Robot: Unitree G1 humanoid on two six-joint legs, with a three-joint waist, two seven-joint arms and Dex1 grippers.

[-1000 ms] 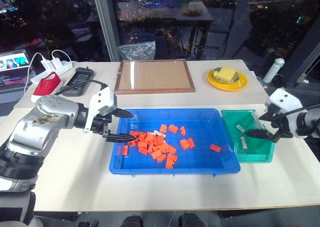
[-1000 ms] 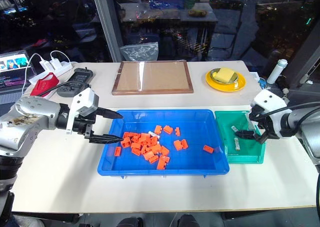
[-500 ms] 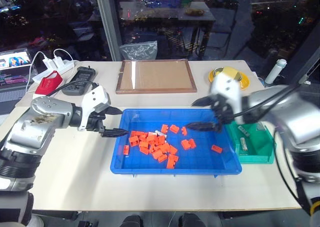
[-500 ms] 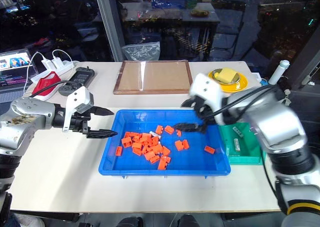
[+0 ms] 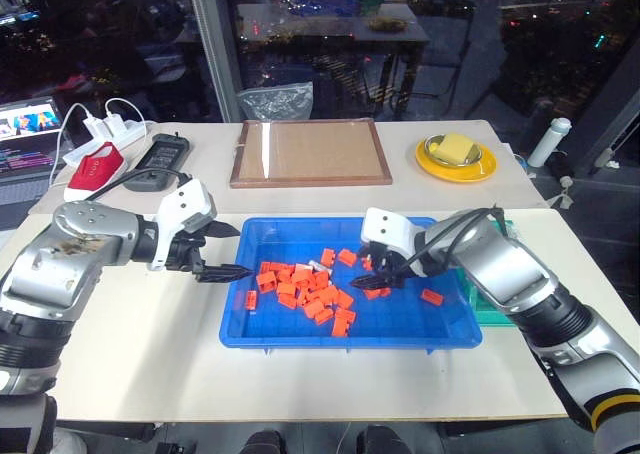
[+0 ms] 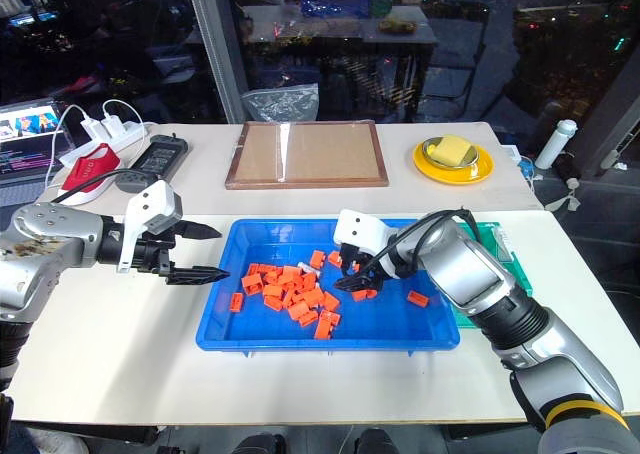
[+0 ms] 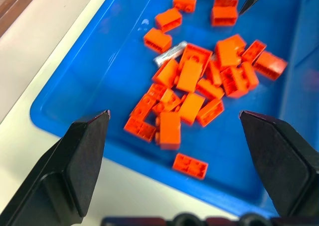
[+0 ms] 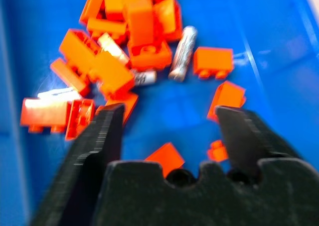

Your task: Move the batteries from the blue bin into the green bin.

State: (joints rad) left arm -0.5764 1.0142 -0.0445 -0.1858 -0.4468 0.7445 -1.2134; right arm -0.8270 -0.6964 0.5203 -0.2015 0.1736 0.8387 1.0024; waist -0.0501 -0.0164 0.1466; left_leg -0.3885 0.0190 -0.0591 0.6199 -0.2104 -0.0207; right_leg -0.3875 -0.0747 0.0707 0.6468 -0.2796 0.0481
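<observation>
The blue bin (image 5: pixel 350 338) sits mid-table with a heap of orange blocks (image 5: pixel 310 292). Among them lies a silvery battery (image 8: pixel 182 53), and a second battery (image 8: pixel 144 77) pokes out from under the blocks. One battery (image 7: pixel 169 53) also shows in the left wrist view. My right gripper (image 5: pixel 374 277) hangs low inside the blue bin beside the heap, open with nothing between its fingers (image 8: pixel 107 136). Just outside the bin's left rim my left gripper (image 5: pixel 244 250) points at the heap, open wide and empty. My right forearm largely hides the green bin (image 5: pixel 485 309), which stands at the blue bin's right.
At the back stand a wooden-framed board (image 5: pixel 310 154) and a yellow dish (image 5: pixel 455 157). A white bottle (image 5: pixel 547 141) is at the far right. A black device (image 5: pixel 160 162), a red object (image 5: pixel 93 167), a power strip and a laptop (image 5: pixel 25 139) crowd the back left.
My right arm swung left from over the green bin into the blue bin and sank toward the blocks, its jaws narrowing. The left gripper stayed almost in place.
</observation>
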